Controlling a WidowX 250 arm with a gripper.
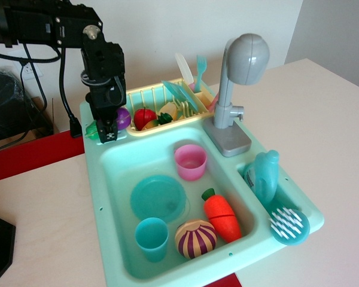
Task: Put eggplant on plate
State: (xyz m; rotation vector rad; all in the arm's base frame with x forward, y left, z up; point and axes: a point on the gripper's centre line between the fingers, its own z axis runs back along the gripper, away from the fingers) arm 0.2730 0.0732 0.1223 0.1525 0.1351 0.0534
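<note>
The purple eggplant (124,118) lies on the back left corner ledge of the toy sink, its green cap (93,128) sticking out to the left. My black gripper (109,130) is down over the eggplant's middle and hides it. The fingers (110,134) straddle it, and I cannot tell whether they are clamped. The round teal plate (158,197) lies flat in the sink basin, in front of and to the right of the gripper, with nothing on it.
In the teal sink (96,179) are a pink cup (190,161), a teal cup (151,238), a striped onion (195,238) and an orange carrot (222,216). A yellow dish rack (161,110) with toys stands behind. A grey faucet (239,84) is at the right.
</note>
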